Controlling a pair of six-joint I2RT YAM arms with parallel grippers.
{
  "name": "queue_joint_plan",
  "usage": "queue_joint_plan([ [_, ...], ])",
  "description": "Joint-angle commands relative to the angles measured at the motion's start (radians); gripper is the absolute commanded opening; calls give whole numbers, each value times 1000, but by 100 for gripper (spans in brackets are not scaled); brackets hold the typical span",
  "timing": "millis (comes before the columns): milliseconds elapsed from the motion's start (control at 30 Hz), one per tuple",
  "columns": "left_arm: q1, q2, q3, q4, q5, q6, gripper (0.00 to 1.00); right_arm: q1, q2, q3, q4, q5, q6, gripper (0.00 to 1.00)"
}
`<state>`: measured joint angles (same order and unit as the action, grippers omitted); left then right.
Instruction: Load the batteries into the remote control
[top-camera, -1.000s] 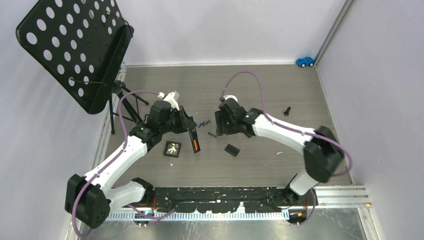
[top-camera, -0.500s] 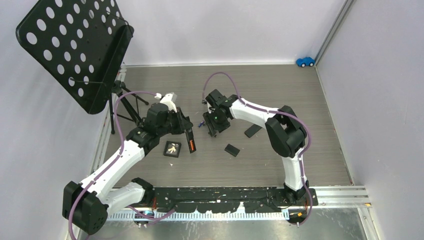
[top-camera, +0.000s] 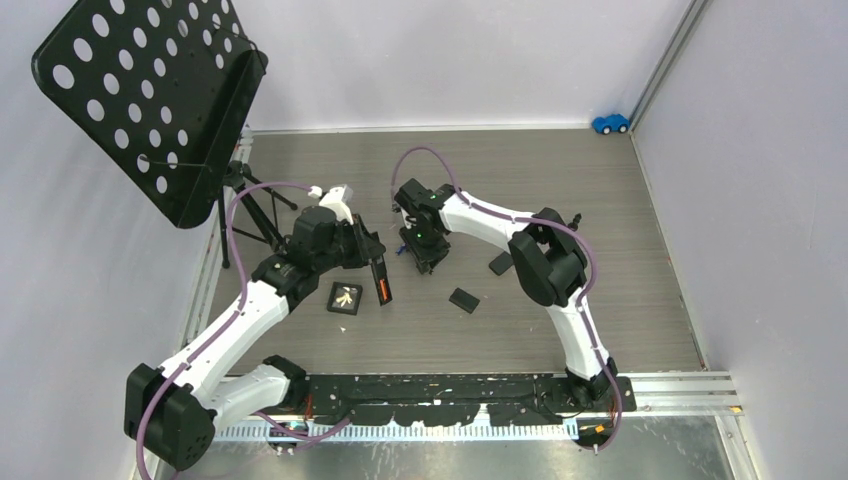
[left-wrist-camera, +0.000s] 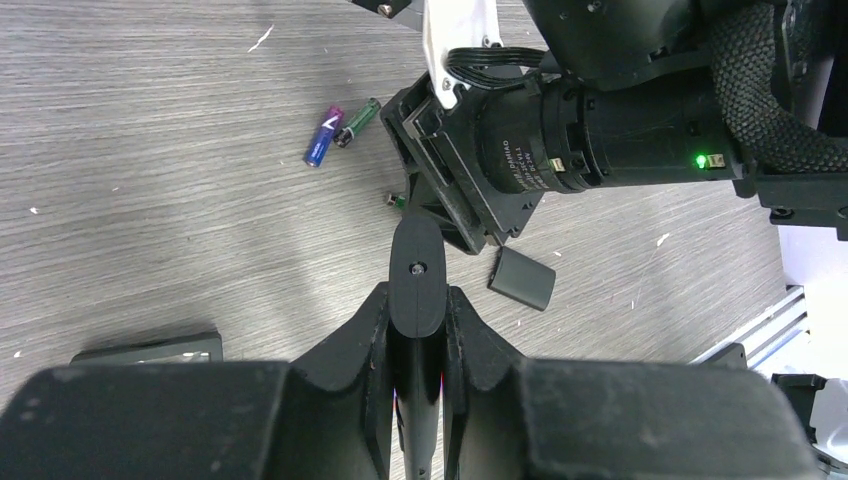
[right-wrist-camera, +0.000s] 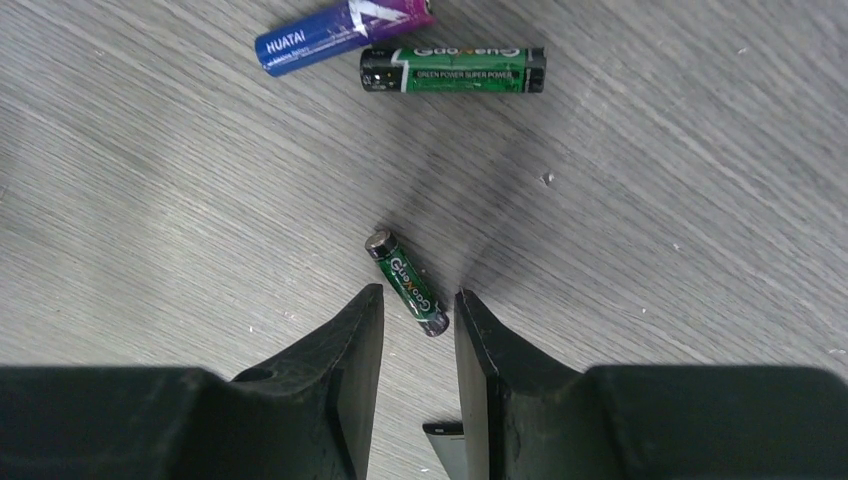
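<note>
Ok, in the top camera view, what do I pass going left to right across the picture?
Music stand → black card with yellow mark → black remote → right end effector → small black cover plate → small black peg → blue toy car.

Grey wood-grain floor (top-camera: 620, 190), pale walls (top-camera: 450, 60), perforated black music stand (top-camera: 190, 185).

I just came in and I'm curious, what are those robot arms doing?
The left tool grips a black remote. The right tool hangs open over a small green battery on the table, one end between its tips. A blue battery and a second green battery lie close together beyond it.
</note>
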<state>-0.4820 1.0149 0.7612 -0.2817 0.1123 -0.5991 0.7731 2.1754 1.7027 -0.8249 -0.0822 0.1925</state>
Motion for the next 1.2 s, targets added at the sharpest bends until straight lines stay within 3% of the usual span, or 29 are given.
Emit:
queue_joint_plan([
  [0,5,-25,22,54,2,-7,0,14,38,108,-95,32,-16,36],
  [233,8,-15,41,56,17,-5,0,15,76,165,-143,63,10,24],
  [500,11,-18,47,58,30,-13,0,18,99,202,-195,62,22,29],
  [667,11,-20,50,61,44,-18,0,14,102,210,-201,62,44,10],
  [767,13,-21,52,63,56,-17,0,11,79,172,-168,70,62,8],
  [833,13,-21,52,66,67,-16,0,9,56,141,-144,73,74,10],
  [1000,13,-21,49,79,91,-20,0,3,32,101,-141,70,94,24],
  [1167,13,-22,47,88,95,-23,0,-17,14,61,-141,55,101,28],
])
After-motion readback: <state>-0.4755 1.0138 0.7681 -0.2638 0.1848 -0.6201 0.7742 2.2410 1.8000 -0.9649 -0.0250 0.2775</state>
